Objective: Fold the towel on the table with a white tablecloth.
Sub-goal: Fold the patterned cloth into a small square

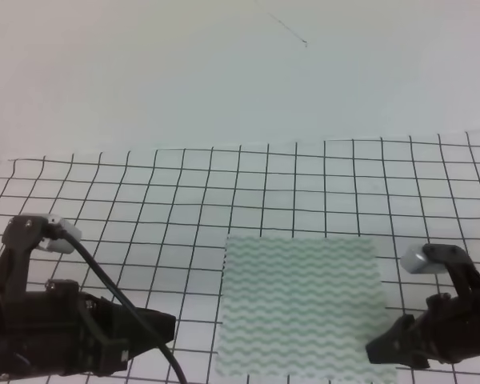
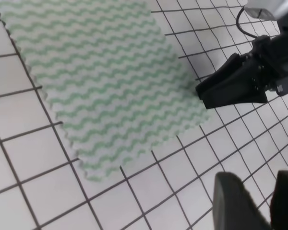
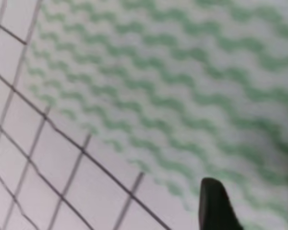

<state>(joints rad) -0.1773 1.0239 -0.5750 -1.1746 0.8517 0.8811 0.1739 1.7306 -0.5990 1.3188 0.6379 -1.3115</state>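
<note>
The towel, pale with green wavy stripes, lies flat and unfolded on the white gridded tablecloth that covers the table. My right gripper hovers low at the towel's near right corner. In the right wrist view its fingers stand apart over the striped towel edge, open and holding nothing. My left gripper sits to the left of the towel, about one grid square from its left edge. In the left wrist view its fingertips are apart above bare cloth, with the towel and the right gripper ahead.
A plain white wall rises behind the table's far edge. Gridded tablecloth stretches around the towel on all sides. A black cable runs from the left arm toward the front edge.
</note>
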